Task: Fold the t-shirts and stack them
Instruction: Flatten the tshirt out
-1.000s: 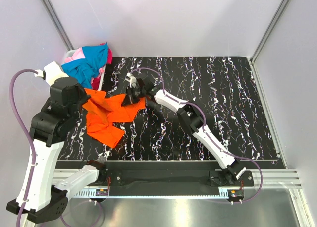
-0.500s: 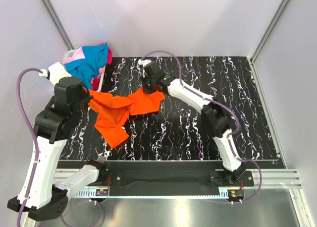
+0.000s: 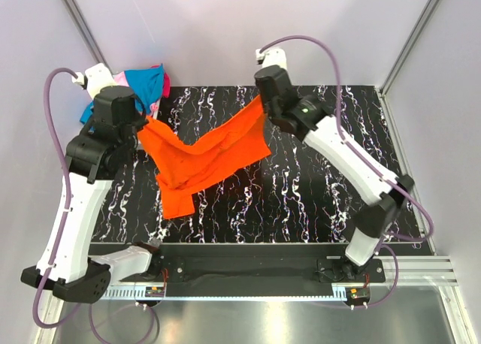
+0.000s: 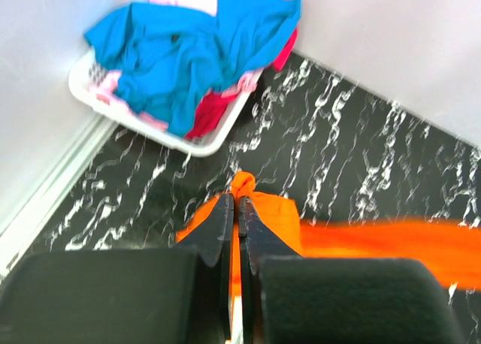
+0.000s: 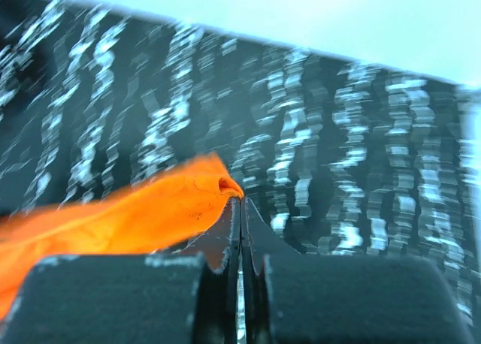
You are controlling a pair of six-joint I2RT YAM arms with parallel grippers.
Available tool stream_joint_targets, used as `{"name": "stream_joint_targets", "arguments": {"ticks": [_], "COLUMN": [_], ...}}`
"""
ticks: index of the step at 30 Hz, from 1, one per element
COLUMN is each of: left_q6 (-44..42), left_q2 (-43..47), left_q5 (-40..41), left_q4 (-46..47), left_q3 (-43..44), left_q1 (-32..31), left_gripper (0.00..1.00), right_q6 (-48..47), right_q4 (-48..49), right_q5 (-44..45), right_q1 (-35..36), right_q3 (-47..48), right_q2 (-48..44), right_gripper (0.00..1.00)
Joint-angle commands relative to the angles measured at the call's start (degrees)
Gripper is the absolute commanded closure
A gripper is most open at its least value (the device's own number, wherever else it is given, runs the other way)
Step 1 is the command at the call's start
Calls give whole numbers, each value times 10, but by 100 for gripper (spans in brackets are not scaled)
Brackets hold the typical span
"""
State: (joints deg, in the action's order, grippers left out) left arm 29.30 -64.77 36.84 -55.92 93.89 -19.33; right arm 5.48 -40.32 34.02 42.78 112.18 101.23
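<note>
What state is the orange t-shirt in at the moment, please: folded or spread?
Spread, not folded: the orange t-shirt is stretched between the left gripper and right gripper, each shut on an edge.

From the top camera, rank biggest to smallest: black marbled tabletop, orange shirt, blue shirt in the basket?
1. Black marbled tabletop.
2. Vivid orange cloth t-shirt, stretched out.
3. Teal-blue cloth t-shirt, bunched, partly hidden.
</note>
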Motion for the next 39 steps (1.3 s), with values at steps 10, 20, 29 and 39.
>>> {"name": "stream_joint_targets", "arguments": {"ticks": [10, 20, 29, 39], "left_q6": [-95, -115, -129, -151], "left_q2": [-61, -146, -262, -190], "left_q5": [-15, -114, -226, -243], "left_q4": [122, 160, 144, 143], "left_q3": [146, 243, 420, 390], "left_q1": [20, 44, 68, 73], "left_gripper": [100, 100, 100, 100], "right_q6": [-30, -35, -17, -51], "right_q4": [-36, -28, -9, 1], "right_q5": [248, 291, 210, 160], "right_q1": [-3, -29, -121, -133], "right_q3": [-8, -31, -14, 4], "right_q2": [-177, -190, -166, -236], "right_gripper": [100, 100, 100, 100]}}
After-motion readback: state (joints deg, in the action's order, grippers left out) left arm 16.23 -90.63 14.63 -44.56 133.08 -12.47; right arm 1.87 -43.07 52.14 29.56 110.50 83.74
